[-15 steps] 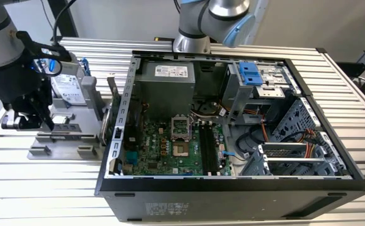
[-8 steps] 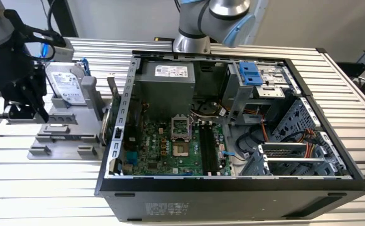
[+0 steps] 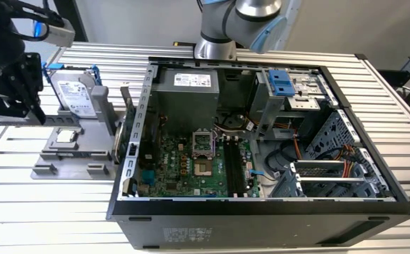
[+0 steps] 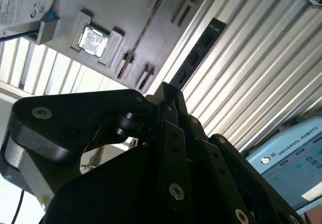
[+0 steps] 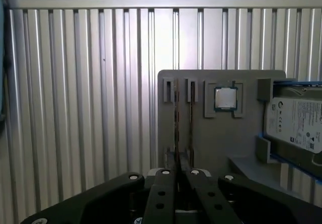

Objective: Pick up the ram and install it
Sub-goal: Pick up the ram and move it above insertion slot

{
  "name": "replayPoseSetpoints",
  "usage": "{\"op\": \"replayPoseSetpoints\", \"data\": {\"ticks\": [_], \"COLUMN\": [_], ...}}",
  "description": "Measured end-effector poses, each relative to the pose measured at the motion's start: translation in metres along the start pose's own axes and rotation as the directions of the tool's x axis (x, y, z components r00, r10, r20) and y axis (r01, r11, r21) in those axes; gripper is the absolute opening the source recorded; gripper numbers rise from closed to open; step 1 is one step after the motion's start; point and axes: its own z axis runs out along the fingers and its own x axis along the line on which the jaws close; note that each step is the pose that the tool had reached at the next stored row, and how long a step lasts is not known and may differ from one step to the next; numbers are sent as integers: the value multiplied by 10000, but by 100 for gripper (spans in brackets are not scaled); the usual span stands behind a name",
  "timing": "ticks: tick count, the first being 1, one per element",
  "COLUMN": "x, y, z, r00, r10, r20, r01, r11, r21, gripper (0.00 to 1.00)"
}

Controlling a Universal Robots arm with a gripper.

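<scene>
The ram (image 4: 201, 48) is a long dark stick with a row of black chips. In the second wrist view it juts out from my gripper (image 4: 168, 100), whose fingers are shut on its middle, and it hangs over the slatted table. In the exterior view my gripper (image 3: 34, 103) is at the far left, beside the grey holder (image 3: 78, 153) and well apart from the open computer case (image 3: 261, 211). The first wrist view looks past my gripper (image 5: 183, 171) down onto the holder (image 5: 201, 133) and its two narrow slots. The motherboard's long black memory slots (image 3: 233, 169) lie inside the case.
A silver hard drive (image 3: 74, 95) in a blue frame stands on the holder. A small square processor chip (image 5: 225, 98) sits in a recess beside it. The arm's base (image 3: 215, 47) rises behind the case. The case's walls and drive cages (image 3: 331, 174) stand tall on the exterior view's right.
</scene>
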Motion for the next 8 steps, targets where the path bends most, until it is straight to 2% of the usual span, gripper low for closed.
{"op": "replayPoseSetpoints", "data": {"ticks": [8], "x": [-4], "y": [5], "z": [-365], "r00": [10000], "r10": [0], "r20": [0], "r01": [0], "r11": [10000], "r21": [-4], "gripper": [0]}}
